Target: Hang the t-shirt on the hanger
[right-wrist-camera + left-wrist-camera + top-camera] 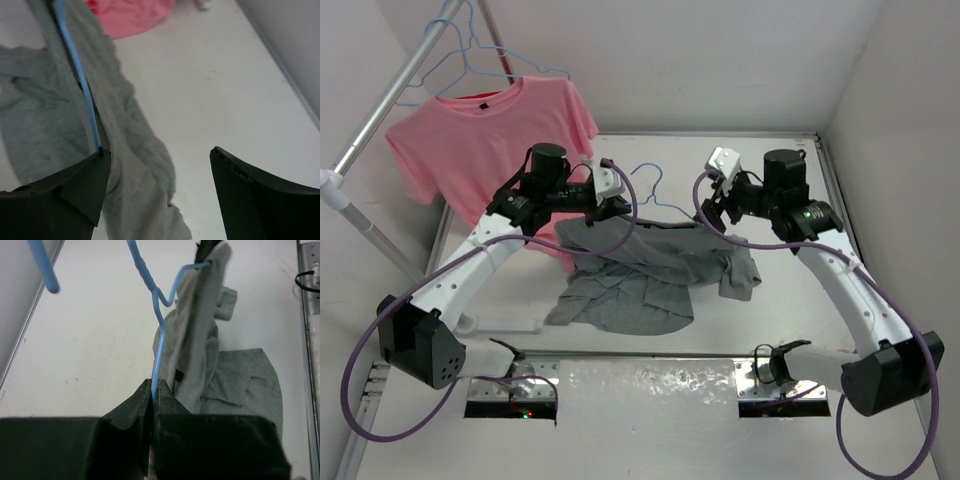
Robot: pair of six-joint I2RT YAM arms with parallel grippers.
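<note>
The grey t-shirt point(640, 275) lies crumpled on the table, its upper part draped over the pale-blue hanger point(655, 185). My left gripper point(615, 207) is shut on the hanger's wire point(159, 347), and the shirt point(200, 340) hangs from the wire beyond the jaws. My right gripper point(717, 215) is at the hanger's other end, open. In the right wrist view the gripper point(157, 155) has its left fingertip point(95, 165) touching the wire point(80, 85). A fold of grey cloth point(125, 165) runs down beside that finger. The other finger stands over bare table.
A pink t-shirt point(490, 140) hangs on a hanger from a metal rail point(390, 95) at the back left, with spare blue hangers point(470, 50) beside it. Walls close the table at the back and right. Metal plates point(650, 385) lie along the near edge.
</note>
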